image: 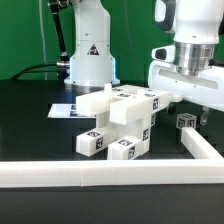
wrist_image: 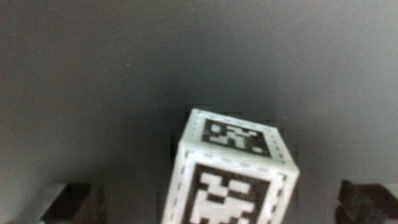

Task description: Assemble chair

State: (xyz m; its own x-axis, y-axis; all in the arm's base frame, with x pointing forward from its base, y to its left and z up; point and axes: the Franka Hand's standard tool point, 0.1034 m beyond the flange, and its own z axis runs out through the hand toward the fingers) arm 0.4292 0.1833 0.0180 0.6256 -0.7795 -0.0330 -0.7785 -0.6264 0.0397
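Matte black tabletop surface (image: 30, 130), bounded at the near edge and at the exterior view's right by a long white L-shaped border rail (image: 100, 175); plain green backdrop wall (image: 25, 30) behind; even, diffuse light.

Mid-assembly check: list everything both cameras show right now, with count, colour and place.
chair parts: one cluster of several pieces, white with black-and-white tags, table centre
loose block: one, white, tagged, to the exterior view's right of the cluster, below the hand
marker board: one, white, flat, to the exterior view's left of the cluster
border rail: one, white, along the near edge and the exterior view's right
table: one, black
robot base: one, white, behind the cluster
hand: one, white, open, dark fingers spread
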